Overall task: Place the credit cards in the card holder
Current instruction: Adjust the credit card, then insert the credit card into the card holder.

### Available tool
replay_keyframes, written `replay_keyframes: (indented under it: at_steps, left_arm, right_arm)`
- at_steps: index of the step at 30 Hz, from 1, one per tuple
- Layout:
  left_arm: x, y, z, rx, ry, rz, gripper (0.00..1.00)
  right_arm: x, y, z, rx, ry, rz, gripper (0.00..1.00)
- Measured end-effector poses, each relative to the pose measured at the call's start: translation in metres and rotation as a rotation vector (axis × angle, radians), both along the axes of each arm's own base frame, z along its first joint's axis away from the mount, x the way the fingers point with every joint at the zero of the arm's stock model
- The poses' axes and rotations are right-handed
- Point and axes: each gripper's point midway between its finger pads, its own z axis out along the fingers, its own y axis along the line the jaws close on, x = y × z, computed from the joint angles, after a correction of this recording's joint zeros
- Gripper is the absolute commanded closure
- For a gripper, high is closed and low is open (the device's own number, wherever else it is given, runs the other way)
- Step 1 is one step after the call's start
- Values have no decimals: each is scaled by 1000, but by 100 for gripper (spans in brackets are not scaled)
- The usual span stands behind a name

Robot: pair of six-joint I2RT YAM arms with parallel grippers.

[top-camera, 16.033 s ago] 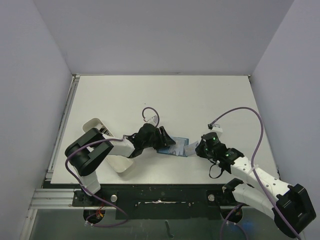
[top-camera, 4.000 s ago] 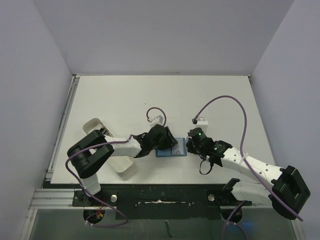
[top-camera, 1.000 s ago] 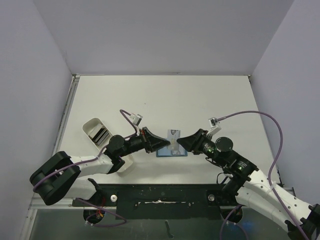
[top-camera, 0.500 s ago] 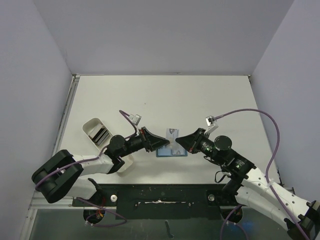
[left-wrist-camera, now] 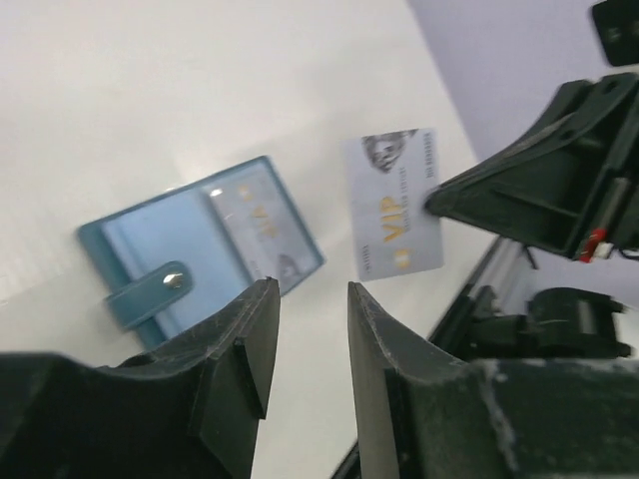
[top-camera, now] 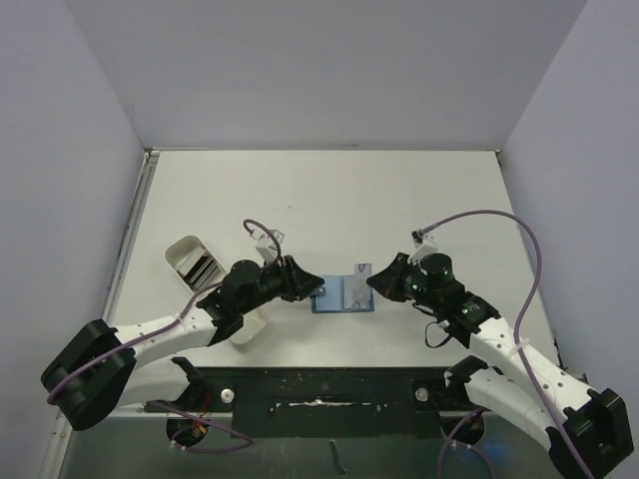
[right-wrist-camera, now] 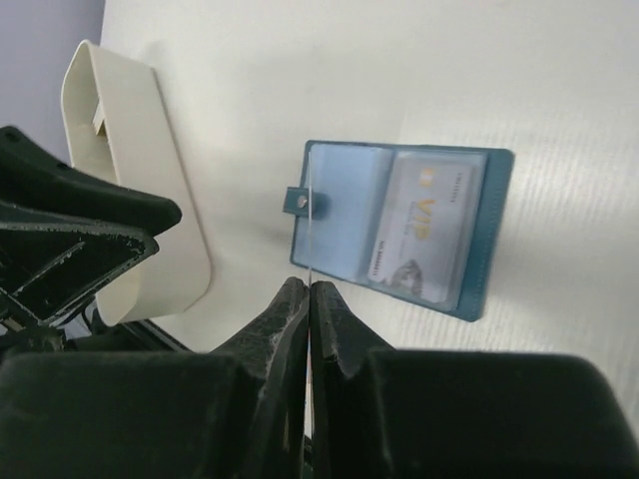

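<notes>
The card holder (right-wrist-camera: 344,225) lies opened flat on the table (top-camera: 399,200), close to its near edge and roughly midway between the two arms. Its strap (left-wrist-camera: 150,296) juts from the side toward the left arm. One card (right-wrist-camera: 419,232) already sits face up in the half on the right arm's side. The other half shows only pale blue lining, so that is likely where the next one belongs. A second card (left-wrist-camera: 394,215) is pinched by one edge in the closed right gripper (right-wrist-camera: 311,291). It is held on edge above the holder, so it shows in the right wrist view as a thin line over the free half, probably so that an edge can be fed into a slot. Where that slot opens I cannot tell. The left gripper (left-wrist-camera: 310,295) hangs by the strap side with its fingers parted and nothing between them, probably placed to pin the holder if it slides. Whether it touches the holder I cannot tell. A white tray (right-wrist-camera: 150,200) lies near on the left, beyond that gripper, and the table edge is close in front. The open room for moving lies toward the far side of the table.
</notes>
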Motion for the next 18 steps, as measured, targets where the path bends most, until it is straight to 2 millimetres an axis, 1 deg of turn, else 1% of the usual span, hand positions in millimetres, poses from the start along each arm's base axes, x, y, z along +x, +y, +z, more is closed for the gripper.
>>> replay_keyframes:
  at_steps: [2,6,8,12,15,18]
  left_arm:
    - [6,6,-14,87,15,34,75]
    - [17,16,-35,219,47,82,82]
    - [20,17,-44,260,68,87,85]
    - [25,15,-67,332,122,82,88]
    - [25,12,-85,371,164,67,89]
    - [23,10,-102,402,204,49,89]
  right_arm:
    - [8,-8,-9,-7,34,-18,100]
    - [17,-15,-31,-21,118,-12,100]
    - [17,-15,-43,-29,162,2,100]
    - [17,-13,-61,-32,236,29,100]
    - [19,-10,-70,-33,268,40,100]
    - [22,-7,-73,-31,281,48,100]
